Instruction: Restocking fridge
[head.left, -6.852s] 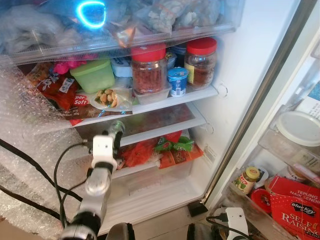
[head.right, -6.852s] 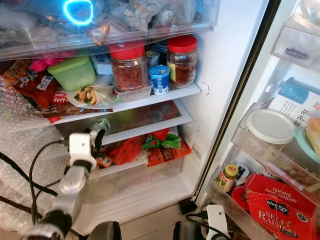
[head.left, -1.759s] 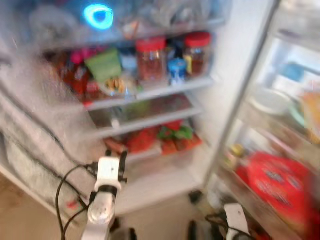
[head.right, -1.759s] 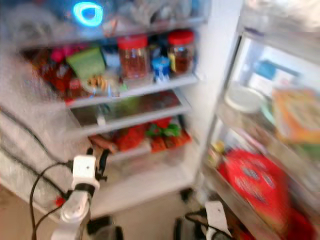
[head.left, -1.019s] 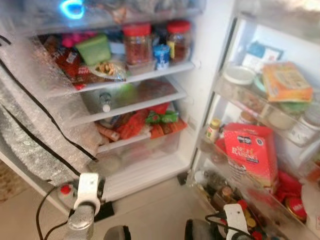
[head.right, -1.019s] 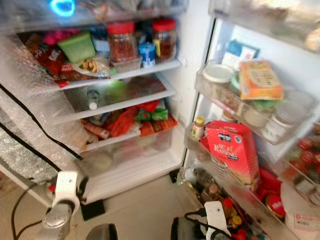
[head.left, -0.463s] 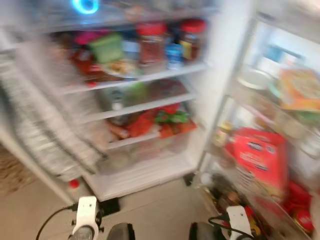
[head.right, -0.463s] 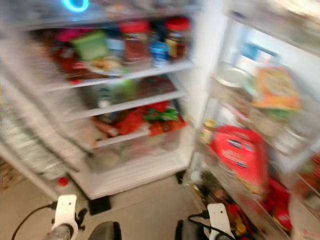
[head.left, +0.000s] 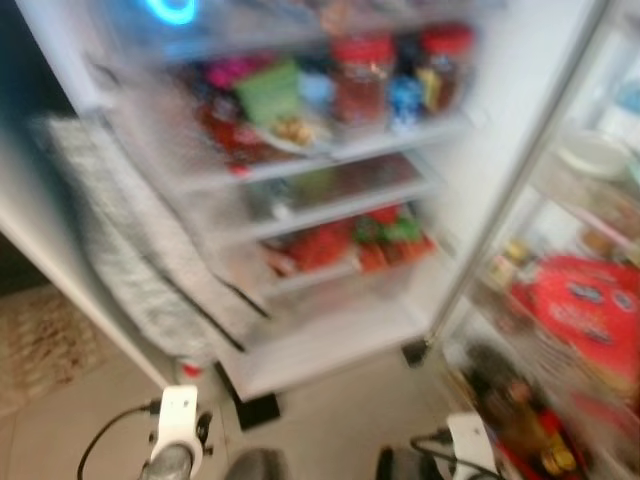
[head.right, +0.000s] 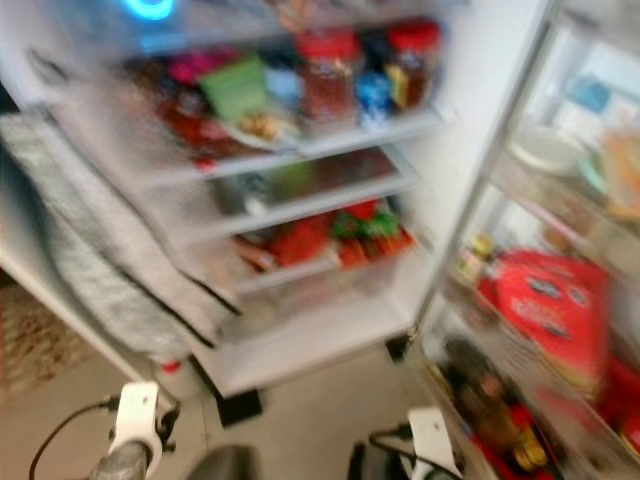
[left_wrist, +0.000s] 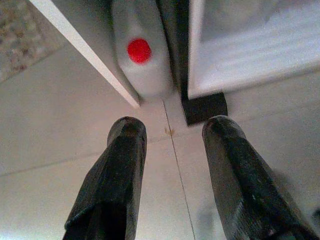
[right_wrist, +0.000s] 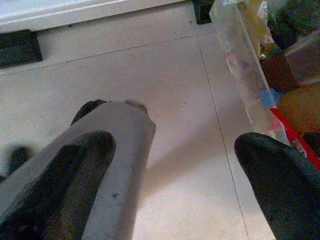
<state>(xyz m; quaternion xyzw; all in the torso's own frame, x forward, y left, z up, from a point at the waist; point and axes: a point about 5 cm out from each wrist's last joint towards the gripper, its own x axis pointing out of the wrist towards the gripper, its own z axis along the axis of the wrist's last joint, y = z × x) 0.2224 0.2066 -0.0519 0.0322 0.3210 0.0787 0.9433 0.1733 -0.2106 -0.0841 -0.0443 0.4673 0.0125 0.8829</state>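
Standing open ahead, the fridge showed blurred shelves: two red-lidded jars and a green tub on the upper one, red and green packets lower down. Its open door on the right carried a red carton and small bottles. A silvery padded sheet hung at the fridge's left side. The left gripper hung low over the tiled floor, jaws wide and empty, pointing at a red-capped white bottle by the fridge's base. The right gripper was low too, spread wide above the tiles beside the door's bottom rack.
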